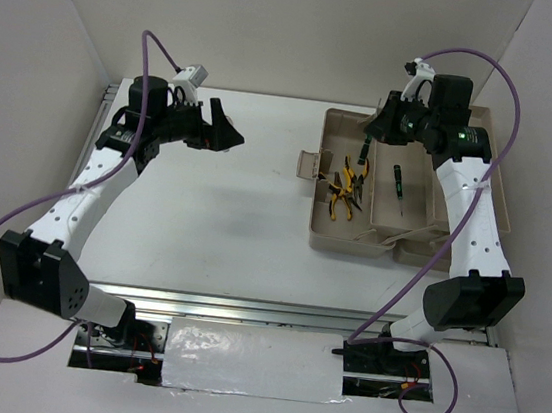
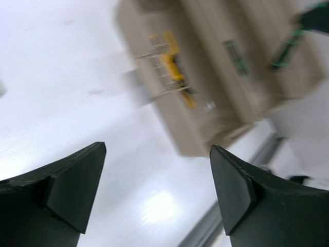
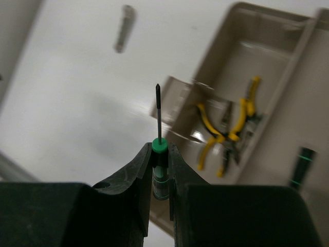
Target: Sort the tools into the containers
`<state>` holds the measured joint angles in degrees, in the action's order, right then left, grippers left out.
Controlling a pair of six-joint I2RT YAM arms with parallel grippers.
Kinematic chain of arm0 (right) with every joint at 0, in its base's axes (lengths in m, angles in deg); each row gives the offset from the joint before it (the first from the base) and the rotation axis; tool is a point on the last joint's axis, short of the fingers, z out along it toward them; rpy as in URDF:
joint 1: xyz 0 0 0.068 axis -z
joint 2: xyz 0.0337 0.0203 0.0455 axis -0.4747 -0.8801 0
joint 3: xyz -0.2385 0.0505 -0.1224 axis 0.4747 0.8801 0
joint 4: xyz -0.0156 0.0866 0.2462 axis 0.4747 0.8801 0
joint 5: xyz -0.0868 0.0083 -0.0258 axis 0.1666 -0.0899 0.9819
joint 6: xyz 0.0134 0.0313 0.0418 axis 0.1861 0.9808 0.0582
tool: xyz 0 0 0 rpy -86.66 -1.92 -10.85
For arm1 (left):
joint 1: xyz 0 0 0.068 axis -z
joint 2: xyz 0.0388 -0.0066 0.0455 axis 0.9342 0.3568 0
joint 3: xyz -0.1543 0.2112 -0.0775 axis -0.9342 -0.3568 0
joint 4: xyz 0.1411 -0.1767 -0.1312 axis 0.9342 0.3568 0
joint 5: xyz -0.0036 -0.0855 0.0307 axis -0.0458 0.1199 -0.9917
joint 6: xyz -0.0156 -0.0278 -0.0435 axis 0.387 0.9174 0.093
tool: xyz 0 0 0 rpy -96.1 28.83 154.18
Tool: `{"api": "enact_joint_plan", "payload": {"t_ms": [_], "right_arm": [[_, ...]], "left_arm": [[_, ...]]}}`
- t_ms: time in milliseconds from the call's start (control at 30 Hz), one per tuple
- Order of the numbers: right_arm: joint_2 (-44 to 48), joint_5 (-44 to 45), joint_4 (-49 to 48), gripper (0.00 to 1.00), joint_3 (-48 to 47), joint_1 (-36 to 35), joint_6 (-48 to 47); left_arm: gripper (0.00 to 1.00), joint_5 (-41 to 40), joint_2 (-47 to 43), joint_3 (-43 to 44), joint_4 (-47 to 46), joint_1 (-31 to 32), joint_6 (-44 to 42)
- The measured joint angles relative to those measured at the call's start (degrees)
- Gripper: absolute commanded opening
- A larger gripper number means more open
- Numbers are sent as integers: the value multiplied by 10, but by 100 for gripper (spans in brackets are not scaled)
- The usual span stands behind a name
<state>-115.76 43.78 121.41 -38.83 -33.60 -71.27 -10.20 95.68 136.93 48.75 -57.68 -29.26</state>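
Note:
My right gripper (image 3: 160, 154) is shut on a dark-handled screwdriver (image 3: 159, 110) with a green collar; its thin shaft points away from the jaws. In the top view that gripper (image 1: 374, 130) hangs over the far left corner of the beige toolbox (image 1: 351, 248). Two yellow-handled pliers (image 1: 347, 187) lie in the deep tub (image 3: 267, 15). Another screwdriver (image 1: 397, 186) rests in the shallow tray beside them. A flat grey metal piece (image 3: 123, 35) lies on the white table. My left gripper (image 2: 158, 152) is open and holds nothing, left of the toolbox above the table (image 1: 227, 128).
White walls enclose the table on three sides. The toolbox latch (image 1: 308, 163) sticks out from its left wall. Purple cables loop off both arms. A metal rail (image 1: 243, 311) runs along the near edge between the arm bases.

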Motion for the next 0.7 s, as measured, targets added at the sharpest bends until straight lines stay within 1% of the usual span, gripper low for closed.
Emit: {"api": "enact_joint_plan", "payload": {"t_ms": [67, 233, 300, 400, 500, 533, 600, 700], "right_arm": [[-9, 70, 54, 0, -28, 10, -43], [-68, 184, 133, 3, -73, 30, -109], [-98, 220, 153, 4, -70, 36, -123], [-130, 266, 157, 11, -39, 38, -135], [-152, 296, 161, 24, -10, 38, -138], [-158, 302, 163, 38, -8, 38, -137], [-168, 310, 163, 51, -8, 38, -135], [-174, 314, 163, 57, -8, 37, -135]], "left_arm": [[99, -49, 34, 38, 58, -6, -29], [99, -209, 135, 133, 160, 5, -58], [99, -258, 160, 147, 174, 6, -57], [99, -307, 185, 146, 187, -2, -56], [99, -342, 212, 146, 178, -11, -59], [99, -352, 223, 150, 174, -13, -61], [98, -367, 253, 163, 161, -15, -72], [95, -376, 310, 194, 138, -14, -83]]}}
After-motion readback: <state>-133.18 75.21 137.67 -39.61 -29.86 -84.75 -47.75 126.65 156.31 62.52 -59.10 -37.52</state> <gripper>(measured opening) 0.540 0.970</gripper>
